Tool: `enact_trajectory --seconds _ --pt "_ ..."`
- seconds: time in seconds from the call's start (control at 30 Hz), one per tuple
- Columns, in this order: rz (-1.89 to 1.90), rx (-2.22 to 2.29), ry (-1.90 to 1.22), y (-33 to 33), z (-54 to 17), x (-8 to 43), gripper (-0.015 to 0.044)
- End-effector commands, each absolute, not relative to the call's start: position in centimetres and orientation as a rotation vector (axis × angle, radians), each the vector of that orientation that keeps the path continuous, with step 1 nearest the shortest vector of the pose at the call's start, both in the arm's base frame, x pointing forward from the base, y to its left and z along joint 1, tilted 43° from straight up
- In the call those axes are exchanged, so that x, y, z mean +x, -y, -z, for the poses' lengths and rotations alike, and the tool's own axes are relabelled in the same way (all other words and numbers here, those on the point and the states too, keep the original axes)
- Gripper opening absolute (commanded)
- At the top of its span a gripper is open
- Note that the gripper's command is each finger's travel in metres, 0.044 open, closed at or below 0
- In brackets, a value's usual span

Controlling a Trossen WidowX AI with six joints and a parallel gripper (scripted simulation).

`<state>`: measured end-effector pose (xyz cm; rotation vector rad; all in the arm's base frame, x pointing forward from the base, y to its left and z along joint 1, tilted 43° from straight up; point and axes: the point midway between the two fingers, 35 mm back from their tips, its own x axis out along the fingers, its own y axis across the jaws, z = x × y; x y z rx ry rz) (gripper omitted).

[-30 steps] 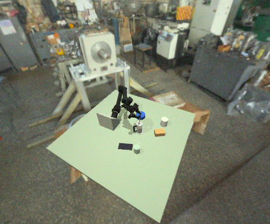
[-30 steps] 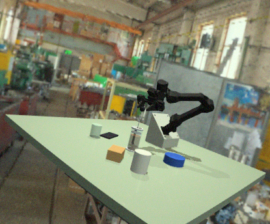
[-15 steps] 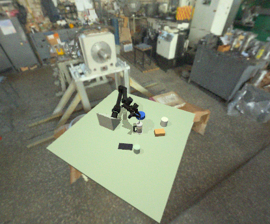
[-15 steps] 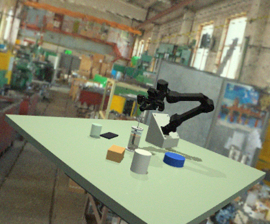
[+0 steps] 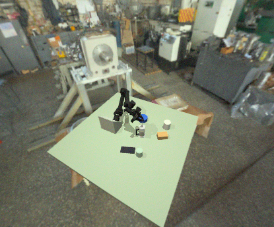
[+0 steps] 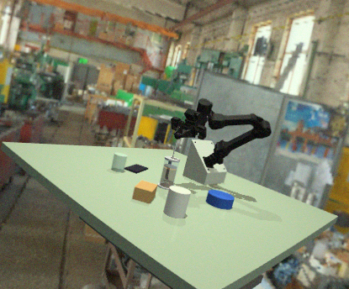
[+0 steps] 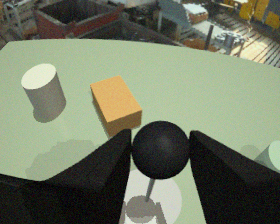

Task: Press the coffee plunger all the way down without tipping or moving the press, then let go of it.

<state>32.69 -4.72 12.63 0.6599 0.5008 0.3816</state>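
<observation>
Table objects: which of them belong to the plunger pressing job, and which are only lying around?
Belongs to the job:
coffee press
plunger knob, held between the fingers
gripper

Only lying around:
orange block
grey cylinder
blue disc
black flat pad
pale green cylinder

The glass coffee press [image 6: 168, 172] stands upright on the counter [image 6: 87, 197], its black plunger knob [image 7: 160, 149] raised on a thin rod.
</observation>
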Motion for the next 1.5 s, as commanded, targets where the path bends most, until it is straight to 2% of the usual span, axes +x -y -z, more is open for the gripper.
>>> enact_trajectory --seconds 0.0,1.47 --pt "-0.379 0.670 -0.526 3.9 -11.3 32.5 0.0121" --pt "-0.380 0.676 -0.518 -0.5 -6.7 33.4 0.0121"
